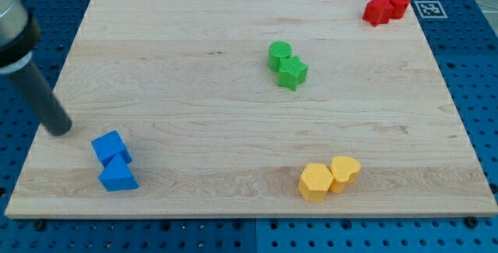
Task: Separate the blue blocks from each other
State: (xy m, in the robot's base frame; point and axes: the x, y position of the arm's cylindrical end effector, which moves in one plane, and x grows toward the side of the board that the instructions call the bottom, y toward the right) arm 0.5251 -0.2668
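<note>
The wooden board (233, 27) is being seen laid over a blue pegboard table (475, 89). The dark rod is being held upright at the view's left, my tip (61, 128) being set on the board just up-left of the blue cube (110, 147), apart from it and carrying nothing. The blue triangular block (117, 175) is being pressed against that cube. The yellow hexagon with yellow heart, the green cylinder (279, 53) with green star (292, 72), and red blocks (386, 8) are being noted paired.
</note>
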